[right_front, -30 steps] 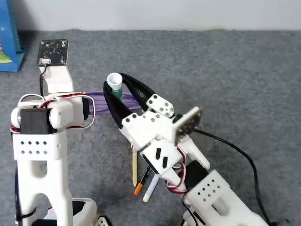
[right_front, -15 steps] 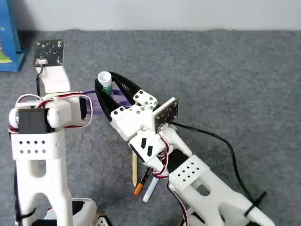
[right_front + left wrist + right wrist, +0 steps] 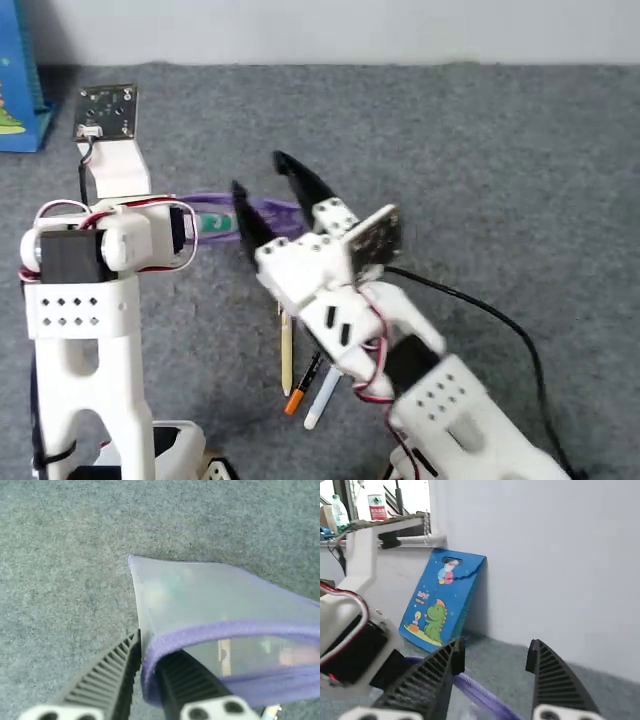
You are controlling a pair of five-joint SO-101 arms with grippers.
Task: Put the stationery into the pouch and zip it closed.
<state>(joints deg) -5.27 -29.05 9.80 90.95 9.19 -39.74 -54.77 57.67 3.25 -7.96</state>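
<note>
clamping the pouch [image 3: 200, 595] rim, left tool [image 3: 148, 648]; right tool [image 3: 495, 652] spread over it.

Our left gripper [image 3: 150, 650], clamped on the pouch [image 3: 270, 212] rim, blocks that end. Wide bare carpet [image 3: 500, 180] lies open on our right.

Two white printed-plastic arms: left arm [image 3: 80, 340], right arm [image 3: 450, 410]. Black servo [image 3: 70, 258] blocks sit in the joints, with rows of small diamond holes on the shells. Fingers [image 3: 427, 680] black, ribbed inside. Red-and-white wires [image 3: 65, 208] loop at the joints; a black cable [image 3: 490, 310] runs off the right arm. Dark square camera board [image 3: 105, 112] on each wrist.
</note>
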